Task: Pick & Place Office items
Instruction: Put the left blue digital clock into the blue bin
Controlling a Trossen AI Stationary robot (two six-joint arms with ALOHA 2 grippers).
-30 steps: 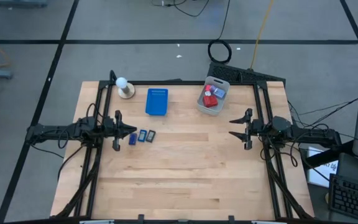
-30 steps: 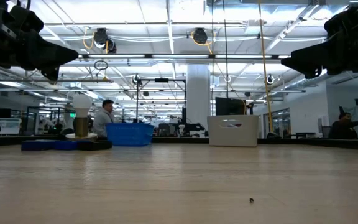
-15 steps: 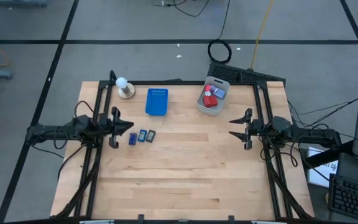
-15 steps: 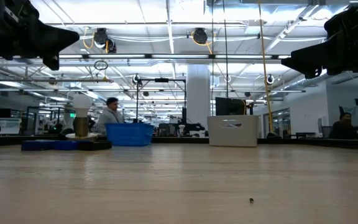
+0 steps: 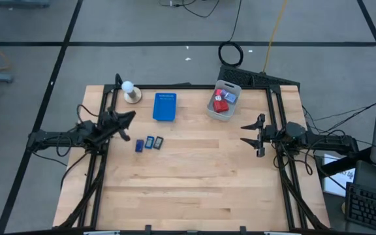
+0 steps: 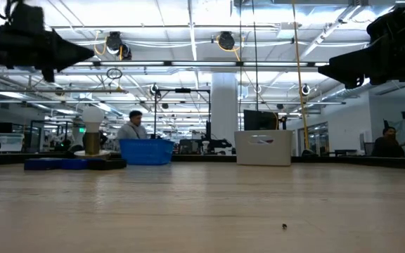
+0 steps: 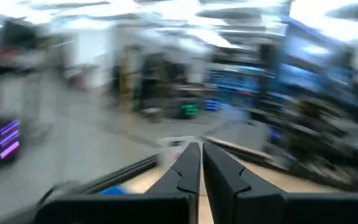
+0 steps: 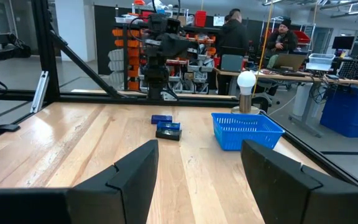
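Note:
Three small dark-blue and grey rectangles [image 5: 149, 143] lie flat in a row on the wooden table, left of centre; they also show in the right wrist view [image 8: 167, 127]. Red blocks and small coloured bits lie in a grey bin [image 5: 224, 101] at the far side. My left gripper [image 5: 130, 118] is shut and empty, held above the table just beyond the rectangles and pointing slantwise toward the far right. Its fingers meet in the left wrist view [image 7: 201, 158]. My right gripper [image 5: 245, 134] is open and empty above the table's right side [image 8: 197, 165].
A blue basket [image 5: 164, 107] lies at the far side, left of the bin. A white ball on a round base [image 5: 130, 91] stands at the far left corner. Bare wood [image 5: 194, 183] fills the middle and near part. People stand in the room beyond the table.
My left gripper has swung toward the far edge so that it points slantwise to the far right, and its fingers have stayed shut on nothing. The rectangles have stayed where they were. My right arm has kept still.

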